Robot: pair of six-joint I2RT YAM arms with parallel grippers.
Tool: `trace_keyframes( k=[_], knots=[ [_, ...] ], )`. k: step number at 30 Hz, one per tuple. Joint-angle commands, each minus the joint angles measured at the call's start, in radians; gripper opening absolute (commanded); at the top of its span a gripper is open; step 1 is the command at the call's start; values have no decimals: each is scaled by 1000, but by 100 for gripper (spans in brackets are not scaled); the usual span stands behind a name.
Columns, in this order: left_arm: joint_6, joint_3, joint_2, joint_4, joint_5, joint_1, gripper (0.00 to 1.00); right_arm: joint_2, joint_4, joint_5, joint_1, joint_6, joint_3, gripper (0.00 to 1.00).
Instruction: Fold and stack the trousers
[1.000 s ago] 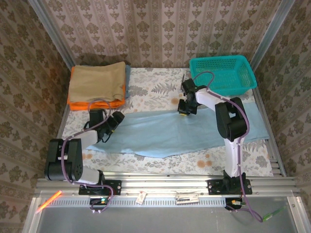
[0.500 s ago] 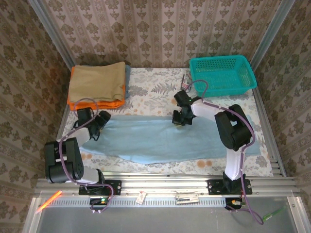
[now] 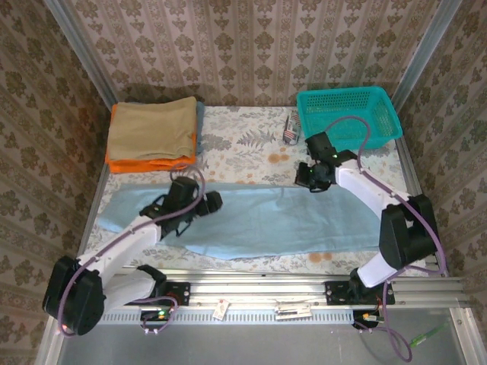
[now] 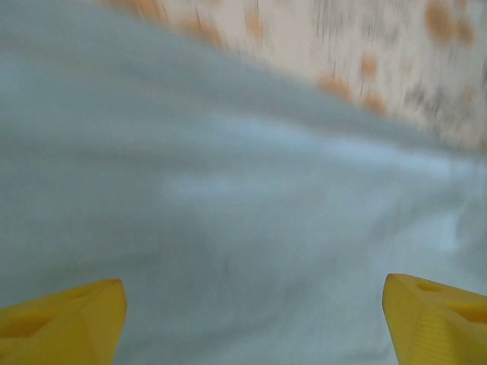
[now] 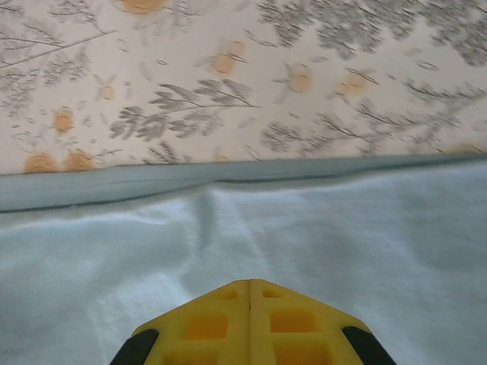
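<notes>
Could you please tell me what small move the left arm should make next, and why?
Probably lower the left gripper onto the trousers and pinch the cloth: its fingers are wide open with pale-blue cloth directly beneath, the trousers lie flat at full length across the table, and the right gripper is shut at their far edge.

The pale light-blue cloth trousers point(image 3: 266, 220) look soft and matt, faintly fuzzy with shallow wrinkles, on a smooth, matt flower-printed table cover point(image 3: 243, 144). The teal openwork basket point(image 3: 346, 131) is slightly glossy plastic mesh. The right gripper point(image 5: 249, 286) has yellow fingers point(image 5: 205, 323) of matt moulded plastic.
</notes>
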Motion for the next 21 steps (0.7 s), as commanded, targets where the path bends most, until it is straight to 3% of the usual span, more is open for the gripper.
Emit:
trace_keyframes(
  k=[1,4,7,11,14,21],
  knots=[
    [-160,-107,-30,-55,-75,-65,88,-20,-27,8,4,-22,-74,5],
    [-197,-187,-45,-42,-99,-49,88,-35,-19,-6,-17,-25,-106,5],
    [-149,-213,-29,-12,-73,50,89,-49,-15,-23,-45,-30,-120,5],
    [-67,-240,19,104,49,301,88,-84,-33,-27,-54,-37,-113,6],
    [-8,-213,57,127,86,433,88,-137,-44,-22,-53,-38,-112,7],
    [74,-101,203,140,122,524,87,-200,-133,10,-53,-74,-69,10]
  ],
)
